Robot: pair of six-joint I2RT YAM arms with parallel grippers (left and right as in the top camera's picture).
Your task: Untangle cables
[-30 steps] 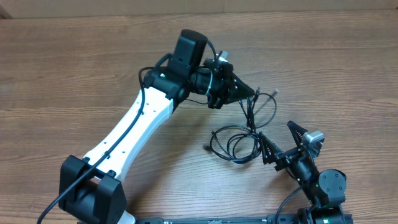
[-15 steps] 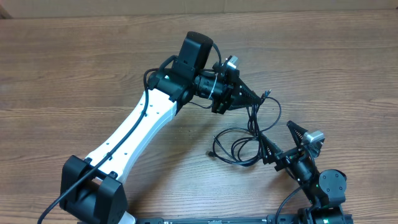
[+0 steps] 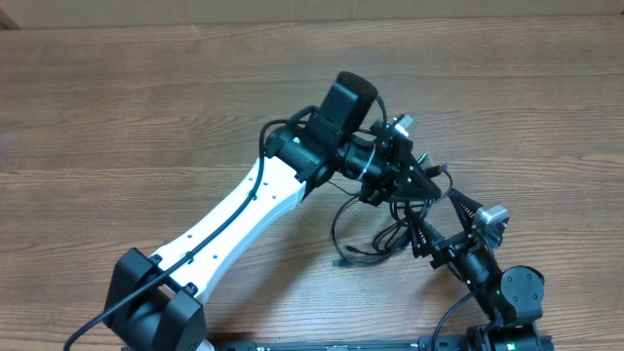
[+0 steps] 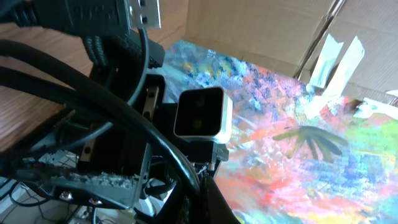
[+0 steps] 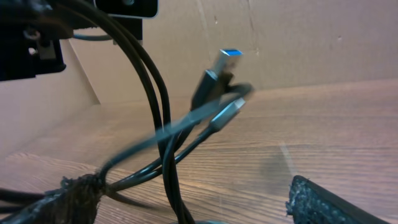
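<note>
- The left gripper point(image 3: 421, 178) is clamped shut on the cables point(image 3: 363, 249) and holds part of the bundle up off the table point(image 3: 117, 117).
- The remaining strands hang in loose loops toward the table's right end, near the edge where the arms are mounted, with one plug point(image 3: 341, 261) above the wood at the loops' left.
- The right gripper point(image 3: 447, 222) stands wide open and grips nothing; strands pass between its fingertips point(image 5: 78, 196).

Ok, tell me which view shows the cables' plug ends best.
Right wrist: the plug ends sit close up, one blue inside. Left wrist catches one plug at its top edge; overhead shows only specks.
</note>
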